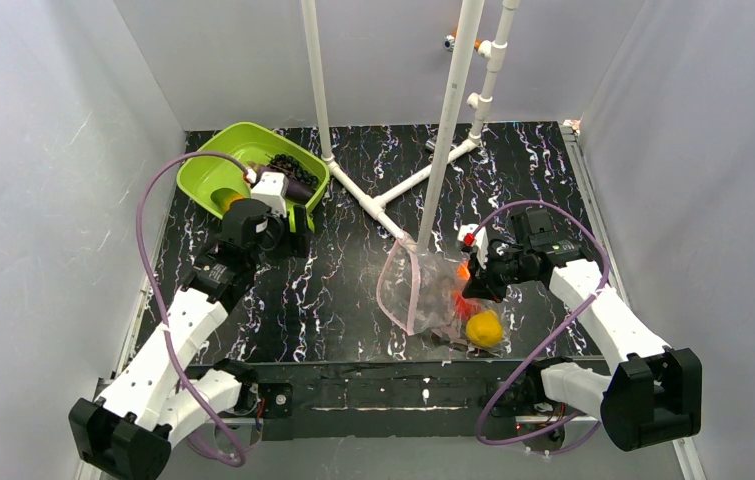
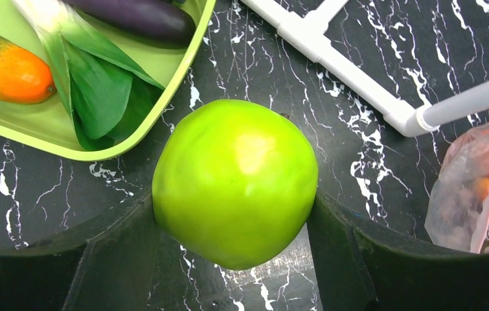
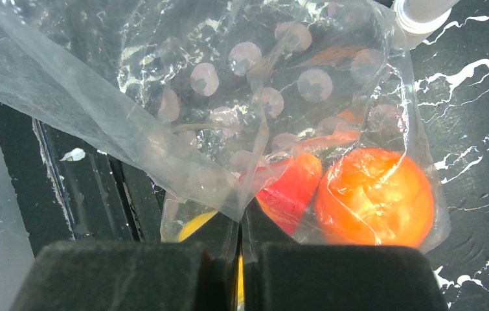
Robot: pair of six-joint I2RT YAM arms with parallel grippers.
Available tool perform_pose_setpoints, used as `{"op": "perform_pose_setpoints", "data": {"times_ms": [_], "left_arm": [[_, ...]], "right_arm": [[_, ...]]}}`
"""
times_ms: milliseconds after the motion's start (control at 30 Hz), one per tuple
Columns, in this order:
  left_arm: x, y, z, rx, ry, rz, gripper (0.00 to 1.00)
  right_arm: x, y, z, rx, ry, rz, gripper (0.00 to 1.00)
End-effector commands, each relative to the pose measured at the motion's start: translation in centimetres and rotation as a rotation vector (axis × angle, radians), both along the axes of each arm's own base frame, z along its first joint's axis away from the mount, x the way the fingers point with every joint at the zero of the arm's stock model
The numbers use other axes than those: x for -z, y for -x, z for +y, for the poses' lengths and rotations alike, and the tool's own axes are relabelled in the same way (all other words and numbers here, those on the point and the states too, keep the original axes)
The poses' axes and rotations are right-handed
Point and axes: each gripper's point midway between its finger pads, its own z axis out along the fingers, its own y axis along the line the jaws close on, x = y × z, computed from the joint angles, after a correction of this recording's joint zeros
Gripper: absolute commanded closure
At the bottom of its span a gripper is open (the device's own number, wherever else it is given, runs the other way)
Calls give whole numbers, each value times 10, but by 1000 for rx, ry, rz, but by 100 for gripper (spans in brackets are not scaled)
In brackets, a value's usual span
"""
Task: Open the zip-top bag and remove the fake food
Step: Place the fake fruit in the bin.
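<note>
Left tool (image 2: pixel 232 207) grips the apple (image 2: pixel 235 162) beside the tray (image 2: pixel 183 58), probably to drop it in; right tool (image 3: pixel 240 233) pinches the bag (image 3: pixel 164 97), steadying it.

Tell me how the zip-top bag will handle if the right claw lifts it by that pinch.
Likely floppy: the zip-top bag is thin, creased film, so it should sag around the right claw. Probably lopsided, since the orange and red piece bunch in one corner. The glossy film may slip.
</note>
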Motion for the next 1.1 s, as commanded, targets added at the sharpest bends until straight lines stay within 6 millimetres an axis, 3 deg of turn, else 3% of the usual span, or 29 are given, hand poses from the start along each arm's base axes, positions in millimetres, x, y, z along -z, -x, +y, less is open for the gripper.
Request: {"op": "perform_pose_setpoints", "data": {"times_ms": [0, 467, 1067], "left_arm": [[-5, -11, 3, -24, 59, -20, 100], [2, -40, 25, -139, 149, 17, 100], [11, -63, 35, -181, 194, 75, 100]], "right_arm": [[-2, -3, 0, -2, -4, -23, 99], [-2, -3, 0, -1, -2, -26, 99], [-3, -4, -1, -2, -2, -38, 99]]}}
